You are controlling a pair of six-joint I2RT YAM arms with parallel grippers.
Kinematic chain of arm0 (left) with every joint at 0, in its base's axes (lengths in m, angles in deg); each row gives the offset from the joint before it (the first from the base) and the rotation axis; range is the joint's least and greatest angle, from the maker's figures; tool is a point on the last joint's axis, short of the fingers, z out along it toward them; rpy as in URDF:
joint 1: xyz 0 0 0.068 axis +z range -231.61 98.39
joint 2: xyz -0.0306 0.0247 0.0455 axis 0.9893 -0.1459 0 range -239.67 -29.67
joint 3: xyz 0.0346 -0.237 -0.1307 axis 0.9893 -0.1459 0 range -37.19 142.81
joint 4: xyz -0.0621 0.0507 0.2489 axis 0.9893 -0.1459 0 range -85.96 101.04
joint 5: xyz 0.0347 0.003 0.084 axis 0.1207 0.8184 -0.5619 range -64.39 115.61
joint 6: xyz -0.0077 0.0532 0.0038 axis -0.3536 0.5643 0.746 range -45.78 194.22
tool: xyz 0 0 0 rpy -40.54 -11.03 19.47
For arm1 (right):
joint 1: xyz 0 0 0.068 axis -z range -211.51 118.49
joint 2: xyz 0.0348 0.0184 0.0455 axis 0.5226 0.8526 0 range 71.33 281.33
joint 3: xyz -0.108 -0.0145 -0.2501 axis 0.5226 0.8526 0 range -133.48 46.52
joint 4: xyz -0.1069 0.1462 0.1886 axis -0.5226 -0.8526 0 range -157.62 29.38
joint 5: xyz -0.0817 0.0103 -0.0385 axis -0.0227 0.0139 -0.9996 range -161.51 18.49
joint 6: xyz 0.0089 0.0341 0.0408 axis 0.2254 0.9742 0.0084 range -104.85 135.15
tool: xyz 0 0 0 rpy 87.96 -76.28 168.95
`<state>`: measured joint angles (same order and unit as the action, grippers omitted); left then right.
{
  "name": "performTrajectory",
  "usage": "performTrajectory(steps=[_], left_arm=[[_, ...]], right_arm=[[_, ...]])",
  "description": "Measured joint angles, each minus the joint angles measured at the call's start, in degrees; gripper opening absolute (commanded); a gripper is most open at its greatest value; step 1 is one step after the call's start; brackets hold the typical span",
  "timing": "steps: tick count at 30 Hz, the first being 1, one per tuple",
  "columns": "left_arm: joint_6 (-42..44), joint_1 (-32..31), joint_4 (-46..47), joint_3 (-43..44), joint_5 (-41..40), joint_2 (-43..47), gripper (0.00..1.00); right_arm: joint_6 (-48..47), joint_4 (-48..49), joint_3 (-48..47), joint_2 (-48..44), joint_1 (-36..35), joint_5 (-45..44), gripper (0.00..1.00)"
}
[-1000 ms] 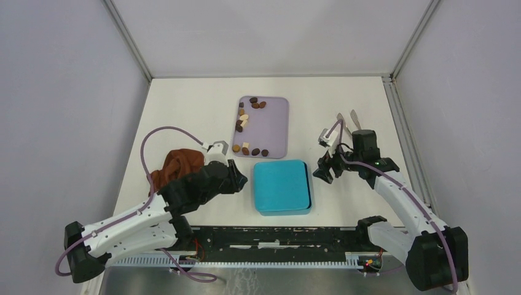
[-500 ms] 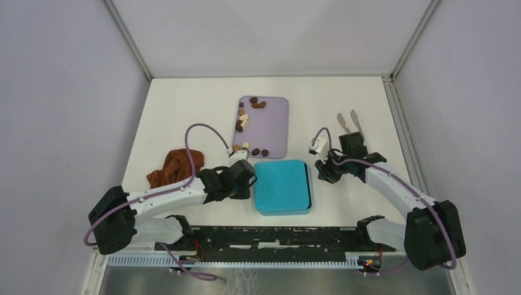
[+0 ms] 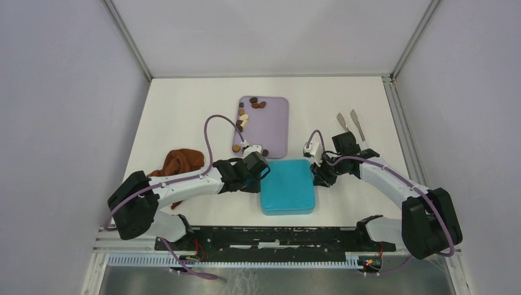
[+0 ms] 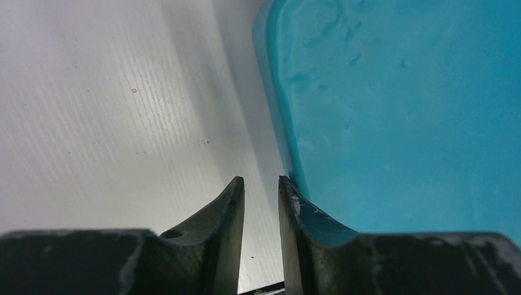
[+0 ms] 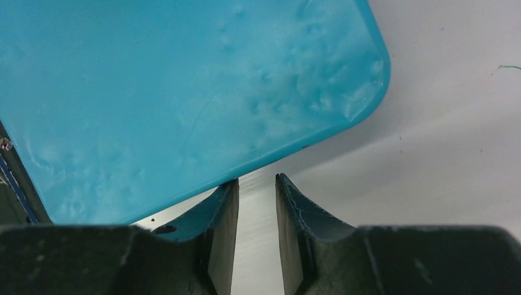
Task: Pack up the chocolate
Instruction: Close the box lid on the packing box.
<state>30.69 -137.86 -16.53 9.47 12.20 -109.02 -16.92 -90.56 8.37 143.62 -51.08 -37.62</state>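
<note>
The chocolate (image 3: 244, 120) lies as several small brown and cream pieces on a lilac tray (image 3: 276, 126). Below the tray sits the closed teal box (image 3: 287, 186), slightly turned. My left gripper (image 3: 260, 176) is at the box's left edge. In the left wrist view the gripper (image 4: 261, 180) stands narrowly open over bare table, its right finger (image 4: 293, 206) against the box (image 4: 399, 92). My right gripper (image 3: 320, 176) is at the box's right edge. In the right wrist view this gripper (image 5: 257, 179) is also narrowly open and empty, its left finger (image 5: 222, 203) at the box's rim (image 5: 184, 92).
A reddish-brown cloth (image 3: 179, 162) is bunched on the table to the left, behind the left arm. Two metal utensils (image 3: 350, 123) lie at the right, beyond the right arm. Grey walls close in the table on three sides.
The left arm came down and moved slightly right at the box's left edge. The right gripper narrowed and came in to the box's right edge. The box's lid slid right, closing the gap at its right edge.
</note>
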Motion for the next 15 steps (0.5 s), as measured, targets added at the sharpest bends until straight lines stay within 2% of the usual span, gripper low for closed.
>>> performTrajectory(steps=[3,6,11,15], left_arm=[[0.4,0.0,-0.1,0.4,0.0,-1.7,0.35],[0.4,0.0,0.2,0.7,0.0,-2.0,0.37],[0.4,-0.1,0.4,1.0,-0.3,-1.9,0.38],[0.4,-0.1,0.2,1.1,-0.9,-1.6,0.39]], right_arm=[[0.0,-0.5,0.0,0.0,0.0,-0.8,0.37],[0.2,-0.5,0.0,-0.7,-0.1,-4.7,0.44],[-1.4,-1.1,-0.9,-7.4,1.7,-11.4,0.56],[-8.0,-4.7,-5.2,-12.3,2.0,-6.7,0.55]])
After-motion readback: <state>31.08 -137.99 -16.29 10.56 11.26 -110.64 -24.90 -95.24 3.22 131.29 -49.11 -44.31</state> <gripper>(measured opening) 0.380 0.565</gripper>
